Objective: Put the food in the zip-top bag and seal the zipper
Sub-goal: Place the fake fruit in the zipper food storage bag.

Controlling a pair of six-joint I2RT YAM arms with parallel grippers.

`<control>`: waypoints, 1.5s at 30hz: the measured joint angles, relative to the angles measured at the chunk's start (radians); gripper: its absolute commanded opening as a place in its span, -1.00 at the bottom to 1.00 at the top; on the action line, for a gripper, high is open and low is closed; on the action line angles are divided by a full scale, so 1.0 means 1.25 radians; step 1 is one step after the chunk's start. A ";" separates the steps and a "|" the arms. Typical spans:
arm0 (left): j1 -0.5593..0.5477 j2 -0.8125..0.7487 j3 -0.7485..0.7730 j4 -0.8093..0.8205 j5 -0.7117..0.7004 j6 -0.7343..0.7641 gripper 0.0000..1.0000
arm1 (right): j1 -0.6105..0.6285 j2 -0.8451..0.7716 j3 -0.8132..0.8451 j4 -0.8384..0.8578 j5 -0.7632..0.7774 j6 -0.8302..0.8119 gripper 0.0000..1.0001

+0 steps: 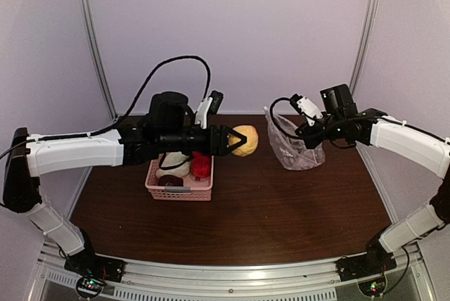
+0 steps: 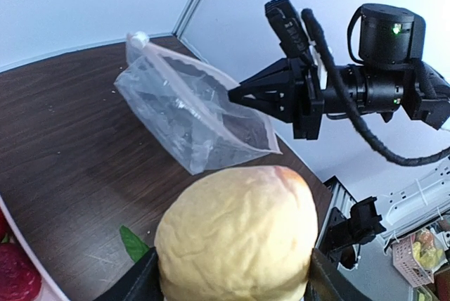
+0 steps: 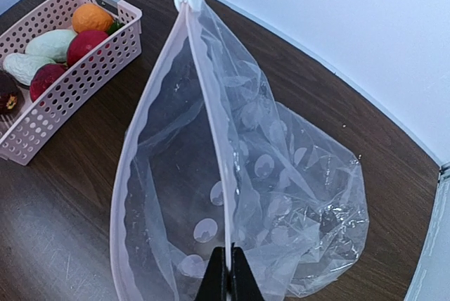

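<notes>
My left pincer [image 1: 238, 141], half-spread, grips the yellow toy fruit [image 2: 235, 234] left of the zip-top bag [image 3: 281, 195]. My right pincer [image 3: 226, 276], closed, pinches that bag's rim. Centre fruit over the mouth before releasing.

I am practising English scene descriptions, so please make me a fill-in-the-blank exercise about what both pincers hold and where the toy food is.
1. The left pincer holds a toy food whose colour is ____.
2. The zip-top bag, gripped by the right pincer, contains ____ food.
3. The orange toy fruit lies in the ____ basket.
Missing words: yellow; no; pink.
</notes>
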 measured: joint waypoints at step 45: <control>-0.040 0.440 0.344 0.095 -0.061 -0.188 -0.36 | 0.008 0.002 0.046 -0.081 -0.307 0.113 -1.00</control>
